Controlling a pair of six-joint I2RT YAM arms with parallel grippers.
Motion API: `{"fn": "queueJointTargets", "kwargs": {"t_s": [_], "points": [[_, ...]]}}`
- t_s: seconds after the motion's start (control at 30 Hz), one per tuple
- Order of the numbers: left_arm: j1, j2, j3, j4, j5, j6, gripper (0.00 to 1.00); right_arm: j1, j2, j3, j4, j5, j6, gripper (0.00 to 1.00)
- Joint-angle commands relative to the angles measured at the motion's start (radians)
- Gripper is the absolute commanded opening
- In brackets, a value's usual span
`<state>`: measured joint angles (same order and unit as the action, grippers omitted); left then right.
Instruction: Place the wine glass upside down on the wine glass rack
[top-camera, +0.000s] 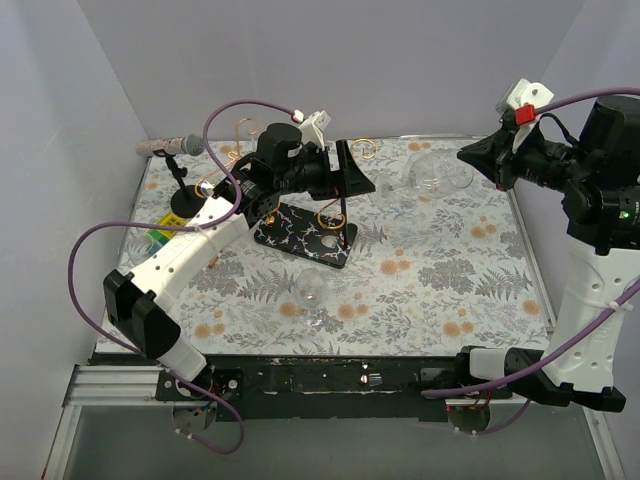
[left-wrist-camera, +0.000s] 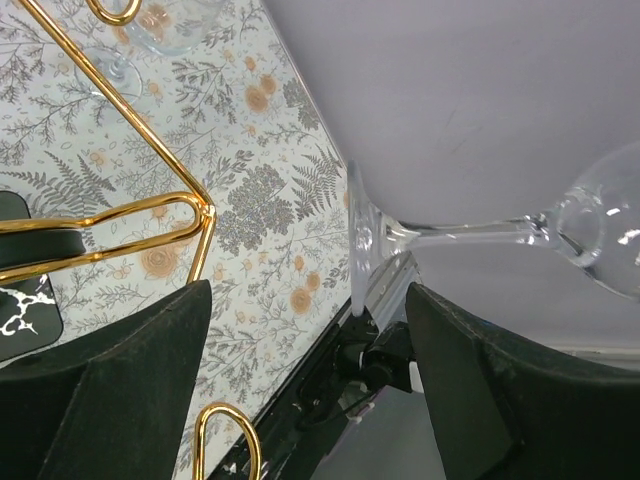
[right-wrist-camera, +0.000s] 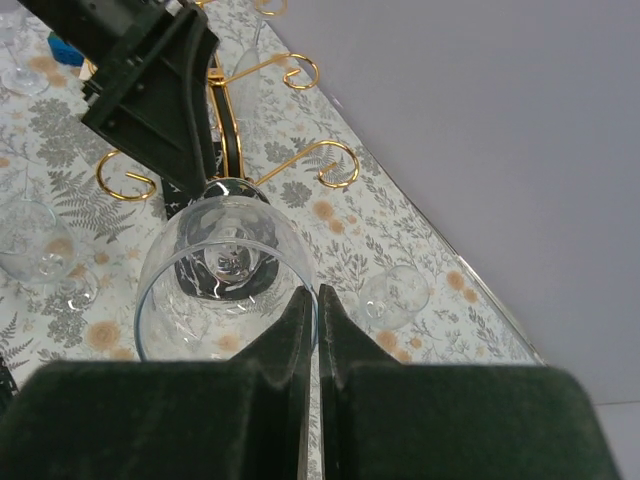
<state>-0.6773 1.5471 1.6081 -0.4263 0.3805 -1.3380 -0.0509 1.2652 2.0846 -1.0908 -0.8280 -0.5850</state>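
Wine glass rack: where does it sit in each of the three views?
Top external: wine glass rack stands left of centre.
Left wrist: wine glass rack at the left edge, gold wire and a base corner.
Right wrist: wine glass rack upper left, curled gold ends.
Shared landmark: the wine glass held sideways by the right tool.

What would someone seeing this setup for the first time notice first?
A wine glass hangs sideways above the table, its rim pinched by the right gripper, its foot between the open fingers of the left gripper. The gold-wire wine glass rack on its black veined base stands just left of centre.
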Motion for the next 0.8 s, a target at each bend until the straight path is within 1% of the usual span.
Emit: {"fn": "queueJointTargets", "kwargs": {"t_s": [0.0, 0.13, 0.3, 0.43, 0.57, 0.63, 0.67, 0.7, 0.73, 0.77], "points": [[-0.005, 0.031, 0.067, -0.019, 0.069, -0.016, 0.74, -0.003, 0.008, 0.055, 0.078, -0.101, 0.039, 0.01], [-0.005, 0.05, 0.072, 0.0, 0.116, -0.033, 0.63, -0.004, 0.017, 0.065, 0.08, -0.125, 0.047, 0.01], [-0.007, 0.042, 0.049, 0.044, 0.172, -0.059, 0.45, -0.004, 0.02, 0.061, 0.083, -0.141, 0.051, 0.01], [-0.004, 0.022, 0.012, 0.101, 0.216, -0.092, 0.43, -0.003, 0.02, 0.054, 0.088, -0.151, 0.053, 0.01], [0.008, 0.002, -0.022, 0.165, 0.264, -0.141, 0.33, -0.004, 0.019, 0.052, 0.092, -0.152, 0.056, 0.01], [0.018, -0.008, -0.042, 0.201, 0.291, -0.165, 0.26, -0.004, 0.022, 0.052, 0.092, -0.155, 0.056, 0.01], [0.024, -0.016, -0.051, 0.213, 0.308, -0.179, 0.21, -0.004, 0.02, 0.052, 0.094, -0.158, 0.056, 0.01], [0.027, -0.022, -0.062, 0.228, 0.32, -0.196, 0.14, -0.004, 0.02, 0.051, 0.094, -0.161, 0.056, 0.01], [0.033, -0.03, -0.069, 0.241, 0.334, -0.208, 0.05, -0.003, 0.02, 0.051, 0.092, -0.164, 0.056, 0.01], [0.041, -0.038, -0.079, 0.254, 0.345, -0.225, 0.0, -0.003, 0.019, 0.049, 0.094, -0.166, 0.056, 0.01]]}}
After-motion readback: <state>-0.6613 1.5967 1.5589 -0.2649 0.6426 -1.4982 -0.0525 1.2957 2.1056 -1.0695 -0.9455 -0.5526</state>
